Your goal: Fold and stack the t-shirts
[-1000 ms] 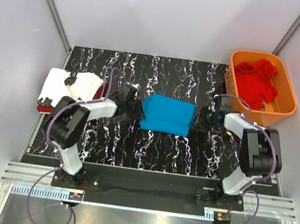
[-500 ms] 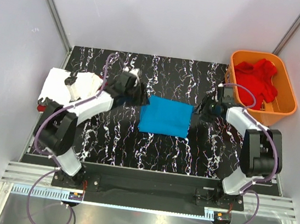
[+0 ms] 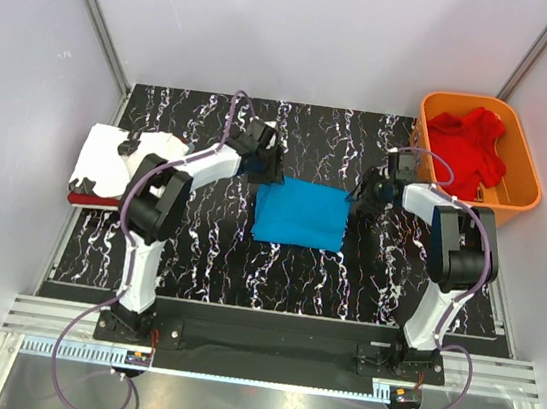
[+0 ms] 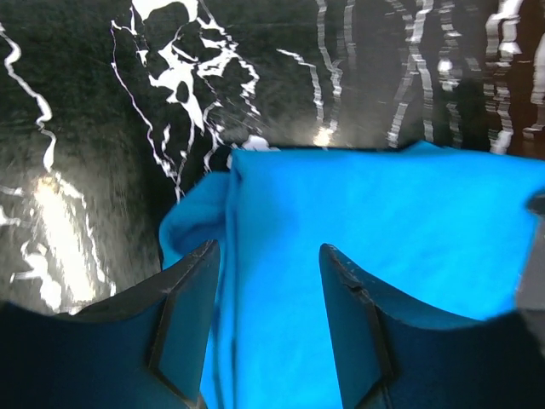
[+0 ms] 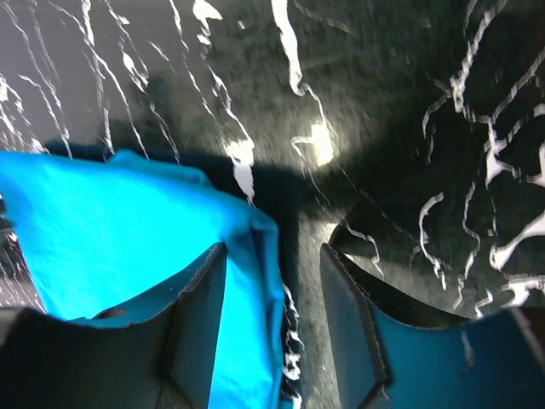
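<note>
The bright blue t-shirt (image 3: pixel 300 214) lies folded flat in the middle of the black marbled table (image 3: pixel 207 246). My left gripper (image 3: pixel 265 168) is open at its far left corner, its fingers above the blue cloth (image 4: pixel 383 230) in the left wrist view. My right gripper (image 3: pixel 364 194) is open at the far right corner, its fingers either side of the blue shirt's edge (image 5: pixel 111 221). The white t-shirt with black marks (image 3: pixel 123 158) lies on the dark red one (image 3: pixel 80 199) at the left. The brighter red t-shirt (image 3: pixel 467 149) lies in the basket.
The orange plastic basket (image 3: pixel 525 182) stands at the far right, off the table's back corner. Grey walls close in the left, back and right. The arm bases sit at the near edge.
Both grippers have moved from the blue shirt's side edges toward its far corners. The shirt has settled flat.
</note>
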